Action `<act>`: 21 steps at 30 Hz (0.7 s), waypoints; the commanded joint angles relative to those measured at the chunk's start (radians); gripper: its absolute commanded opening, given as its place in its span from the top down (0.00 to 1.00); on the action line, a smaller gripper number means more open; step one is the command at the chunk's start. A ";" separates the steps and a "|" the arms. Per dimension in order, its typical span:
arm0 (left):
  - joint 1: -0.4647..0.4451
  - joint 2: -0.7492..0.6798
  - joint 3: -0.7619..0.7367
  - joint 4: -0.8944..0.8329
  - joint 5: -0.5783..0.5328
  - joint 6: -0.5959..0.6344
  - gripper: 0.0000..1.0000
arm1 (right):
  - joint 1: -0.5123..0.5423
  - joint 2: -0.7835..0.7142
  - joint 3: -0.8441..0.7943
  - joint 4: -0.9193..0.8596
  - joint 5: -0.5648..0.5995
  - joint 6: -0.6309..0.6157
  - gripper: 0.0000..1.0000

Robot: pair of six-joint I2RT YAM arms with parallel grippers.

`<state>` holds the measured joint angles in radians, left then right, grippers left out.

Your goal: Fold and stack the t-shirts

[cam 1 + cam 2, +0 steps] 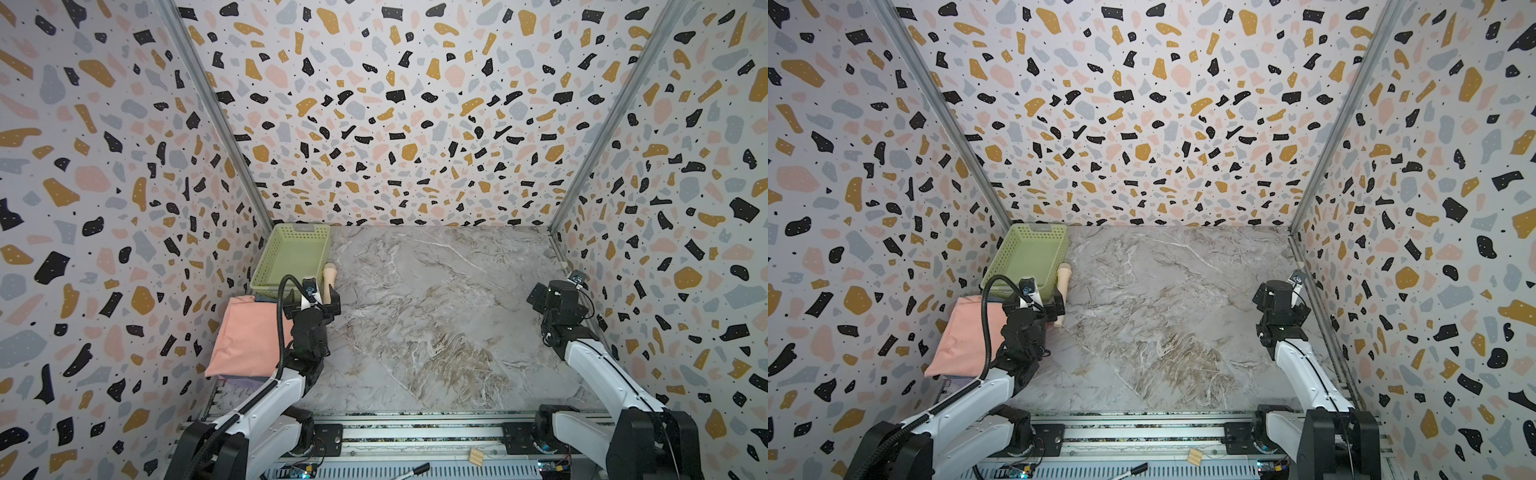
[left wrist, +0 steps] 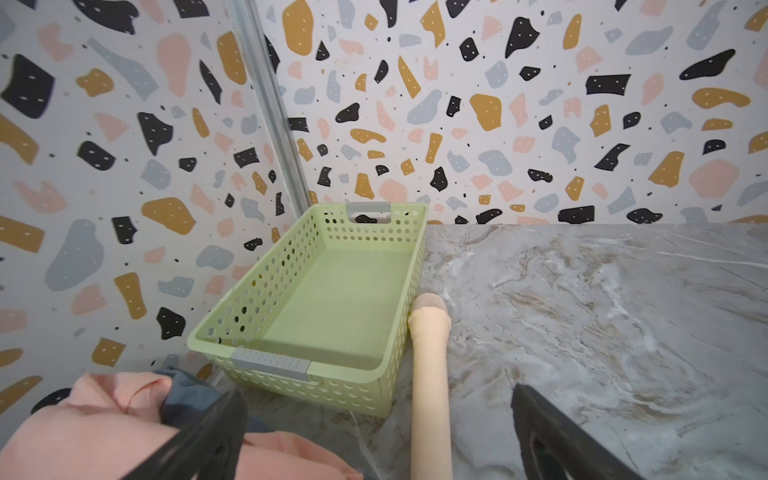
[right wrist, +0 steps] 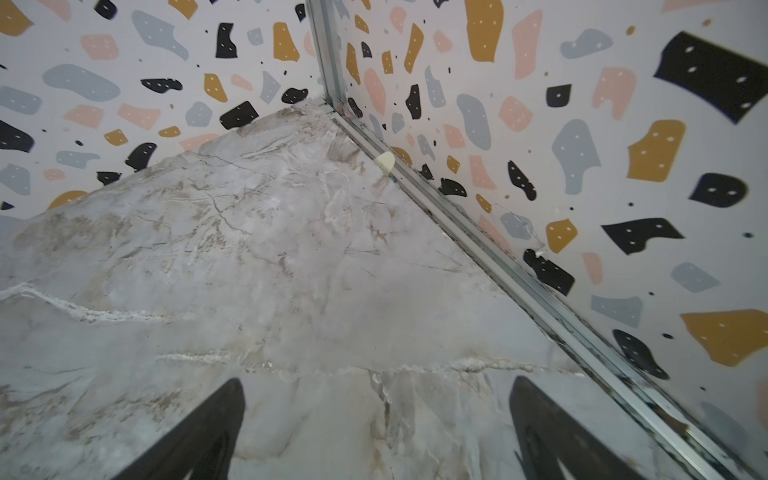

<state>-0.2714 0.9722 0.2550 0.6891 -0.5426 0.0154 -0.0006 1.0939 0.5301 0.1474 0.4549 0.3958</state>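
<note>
Terrazzo-print walls (image 1: 374, 104) on three sides, marble-look desk (image 1: 436, 311), mostly bare.

Salmon-peach shirt (image 1: 243, 332) is folded, plain side up with no print showing. It tops a stack in the near-left part of the desk, tight to the left wall. Slate-grey shirt (image 2: 185, 392) pokes out at the stack's far end, and a thin darker edge shows under the near end in both top views. Can't count the layers from here. Stack's long axis runs near-to-far along that wall.

Left tool (image 2: 376, 395) hangs at the stack's far-right corner, jaws spread wide, gripping nothing. One finger (image 2: 208, 436) sits over the peach cloth; can't tell if it touches. The stack lies to the wall side of this tool and slightly toward the arm's base.

Beige stick (image 1: 330, 276) lies on the desk along the right side of the green basket (image 1: 262, 266), touching or nearly so. In the left wrist view it runs up between the jaws, but it isn't gripped. Basket sits just behind the stack and is empty.

Right tool (image 3: 376, 382) is well apart by the right wall, released, over bare desk.

My read: no loose shirt anywhere, so folding looks done. Any final tidy of the stack falls to the left arm, which is the nearer one. Risk: an open finger snags the top layer or nudges the stick.
</note>
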 commanded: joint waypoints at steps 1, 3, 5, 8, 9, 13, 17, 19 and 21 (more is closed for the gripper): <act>0.001 -0.023 -0.075 0.104 -0.127 0.002 0.01 | 0.004 0.005 -0.080 0.252 -0.038 -0.055 0.01; 0.022 -0.007 -0.141 0.206 -0.139 -0.004 0.01 | 0.005 0.015 -0.130 0.337 -0.042 -0.074 0.01; 0.096 0.042 -0.193 0.313 -0.072 -0.050 0.01 | 0.007 0.032 -0.183 0.438 -0.057 -0.105 0.01; 0.179 0.136 -0.174 0.381 0.006 -0.076 0.01 | 0.016 0.055 -0.253 0.609 -0.082 -0.157 0.01; 0.196 0.175 -0.166 0.428 0.024 -0.071 0.01 | 0.021 0.070 -0.277 0.673 -0.087 -0.177 0.01; 0.245 0.321 -0.135 0.548 0.100 -0.078 0.01 | 0.036 0.160 -0.323 0.855 -0.109 -0.247 0.01; 0.252 0.445 -0.135 0.653 0.133 -0.077 0.01 | 0.067 0.289 -0.352 1.049 -0.165 -0.293 0.01; 0.253 0.479 -0.125 0.672 0.149 -0.072 0.01 | 0.091 0.316 -0.322 1.029 -0.191 -0.334 0.01; 0.253 0.467 -0.081 0.560 0.156 -0.067 0.01 | 0.099 0.347 -0.308 1.040 -0.220 -0.357 0.01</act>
<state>-0.0227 1.4414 0.1204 1.2114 -0.4263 -0.0448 0.0826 1.4242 0.1864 1.0798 0.2905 0.1093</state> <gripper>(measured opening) 0.995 0.990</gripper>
